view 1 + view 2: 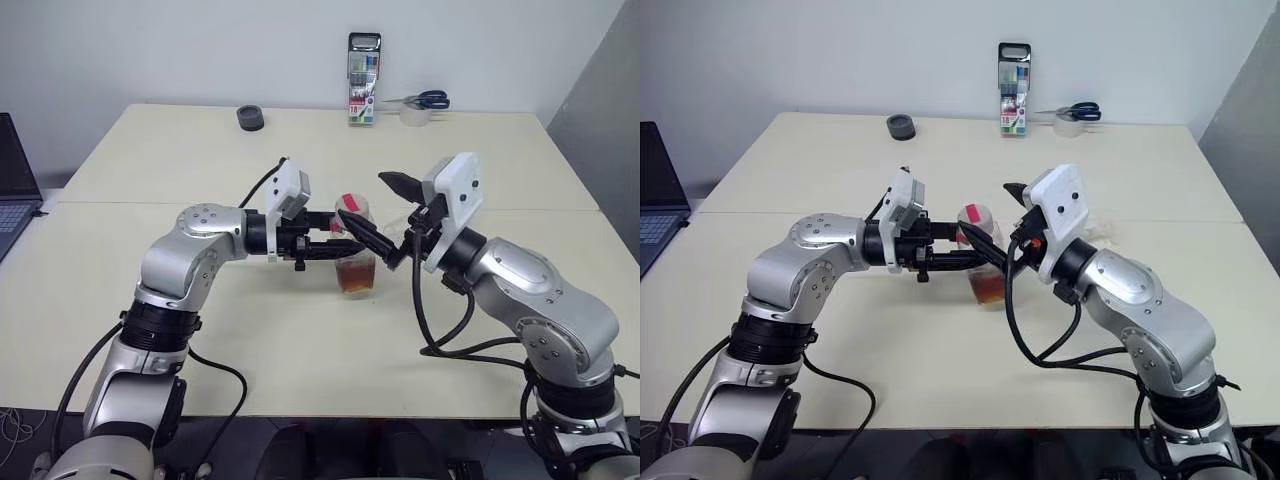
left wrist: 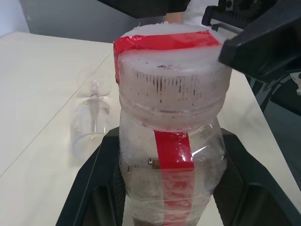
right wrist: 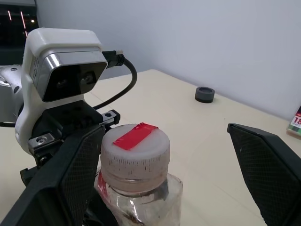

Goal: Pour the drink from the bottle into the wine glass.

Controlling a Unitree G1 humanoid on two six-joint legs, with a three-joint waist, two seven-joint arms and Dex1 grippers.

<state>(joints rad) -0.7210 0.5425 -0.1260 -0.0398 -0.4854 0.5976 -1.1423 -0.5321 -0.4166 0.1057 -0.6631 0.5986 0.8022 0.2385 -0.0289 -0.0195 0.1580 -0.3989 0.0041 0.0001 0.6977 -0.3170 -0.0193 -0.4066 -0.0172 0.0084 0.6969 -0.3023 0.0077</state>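
Red-taped cap (image 3: 135, 149) still on upright bottle (image 1: 355, 255), squeezed at mid-table by left gripper (image 1: 345, 247), right gripper (image 3: 155, 174) spread wide either side of cap, wine glass (image 2: 91, 120) lying sideways just beyond.

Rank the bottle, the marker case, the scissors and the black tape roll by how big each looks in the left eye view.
Largest to smallest:
1. bottle, though it stands nearest the camera
2. marker case
3. scissors and black tape roll: too alike to rank
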